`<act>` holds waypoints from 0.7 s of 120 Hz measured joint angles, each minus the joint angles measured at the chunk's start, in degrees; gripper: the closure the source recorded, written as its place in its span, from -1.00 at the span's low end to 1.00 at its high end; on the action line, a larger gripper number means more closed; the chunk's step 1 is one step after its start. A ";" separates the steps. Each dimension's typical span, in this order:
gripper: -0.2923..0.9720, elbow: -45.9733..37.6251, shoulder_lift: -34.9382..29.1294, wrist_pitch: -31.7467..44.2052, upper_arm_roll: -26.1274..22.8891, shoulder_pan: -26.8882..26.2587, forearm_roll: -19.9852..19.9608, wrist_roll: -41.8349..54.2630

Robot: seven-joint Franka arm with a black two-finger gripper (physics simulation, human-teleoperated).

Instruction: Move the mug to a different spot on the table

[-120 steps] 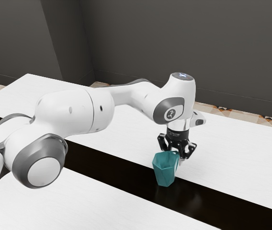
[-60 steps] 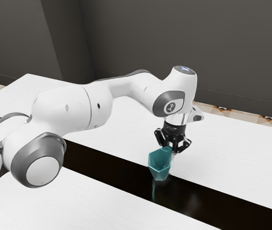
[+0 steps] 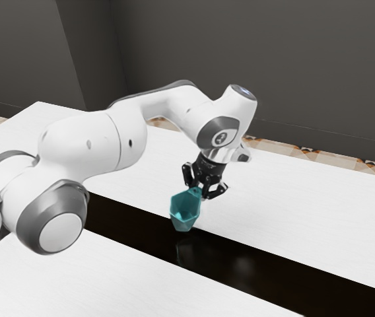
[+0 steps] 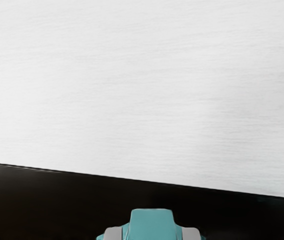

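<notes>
1. The table (image 3: 319, 211), white with a black band, lies below. The mug hangs above that band, apparently clear of it.
2. The Franka arm (image 3: 108, 142) reaches toward the exterior view's right with its wrist pointing down, which suits carrying a load over the surface.
3. The teal mug (image 3: 185, 210) tilts, probably because it is held by one side of its rim.
4. The gripper (image 3: 201, 191) has its fingers nearly closed, pinching the mug's wall.
5. Compared with a second ago, hand and mug sit higher and further toward the exterior view's left.

Arm (image 3: 115, 135) reaches out — pincer (image 3: 199, 191) points down, clamped on mug (image 3: 185, 211).
</notes>
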 joint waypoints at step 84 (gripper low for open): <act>0.62 -0.23 1.12 -18.50 -1.93 8.90 1.01 20.25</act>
